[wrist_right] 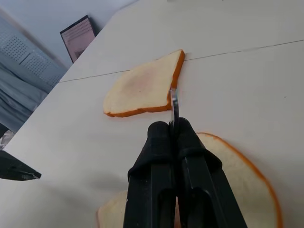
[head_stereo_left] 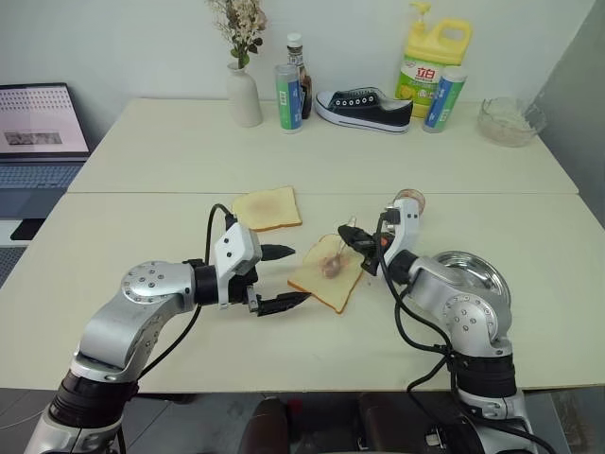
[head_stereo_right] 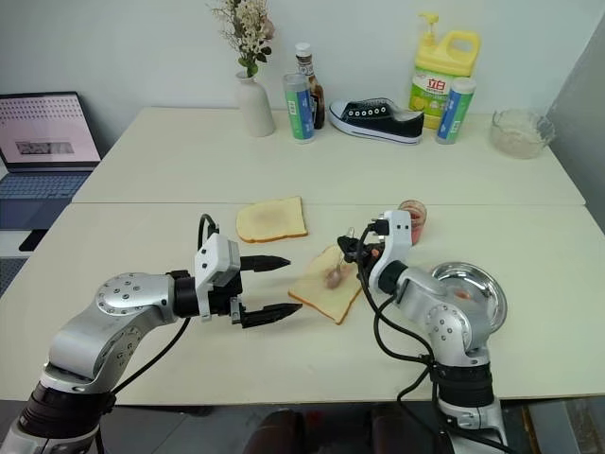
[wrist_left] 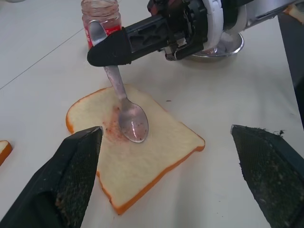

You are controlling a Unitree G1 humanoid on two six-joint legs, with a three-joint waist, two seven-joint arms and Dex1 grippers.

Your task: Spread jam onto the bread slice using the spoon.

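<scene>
- Left eye view: the bread point(head_stereo_left: 328, 276) lies at the frame's centre on a pale table point(head_stereo_left: 284, 161). The right gripper point(head_stereo_left: 352, 241) is clamped tight on the spoon point(head_stereo_left: 333, 262), whose bowl rests on the slice. The left gripper point(head_stereo_left: 286, 276) sits just left of the bread, jaws wide and empty. A browner slice point(head_stereo_left: 267, 207) lies above and left of it, a steel dish point(head_stereo_left: 473, 271) at right.
- Right eye view: the jam jar point(head_stereo_right: 413, 219) stands right of centre, behind the right arm, lid off. Along the table's far edge at the top are a vase point(head_stereo_right: 254, 104), bottles point(head_stereo_right: 304, 95), a shoe point(head_stereo_right: 382, 119), a yellow jug point(head_stereo_right: 442, 76) and a glass bowl point(head_stereo_right: 522, 130); a laptop point(head_stereo_right: 47, 142) is at upper left against a plain white wall.
- Left wrist view: only a faint reddish smear shows around the spoon bowl, near one side of the bread. I judge spreading about finished, though most of the face is bare.
- Right wrist view: the shut fingers pinch the spoon handle, the browner slice beyond.
</scene>
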